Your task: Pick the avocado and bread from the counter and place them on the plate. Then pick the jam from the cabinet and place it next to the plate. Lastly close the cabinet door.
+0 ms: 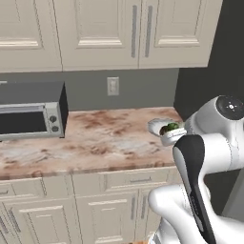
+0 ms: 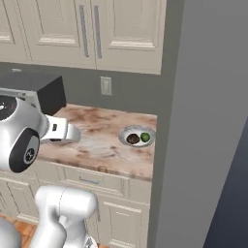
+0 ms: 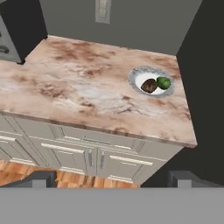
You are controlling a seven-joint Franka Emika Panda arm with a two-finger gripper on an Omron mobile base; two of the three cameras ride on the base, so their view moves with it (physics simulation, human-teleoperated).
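Our arm [image 1: 193, 167] folds at the elbow, forearm reaching forward and hand tilted downward. Our gripper [image 3: 111, 177] hangs with its two dark fingertips [image 3: 39, 178] spread wide apart, nothing held between them.

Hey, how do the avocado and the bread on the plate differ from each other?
The avocado is glossy green and smoothly round; the bread is dark brown, dull and lumpy. In the hand view the avocado lies nearer the dark wall at the counter's end, the bread toward the open counter. Both are similar in size, sit side by side on the plate, and are far smaller than it.
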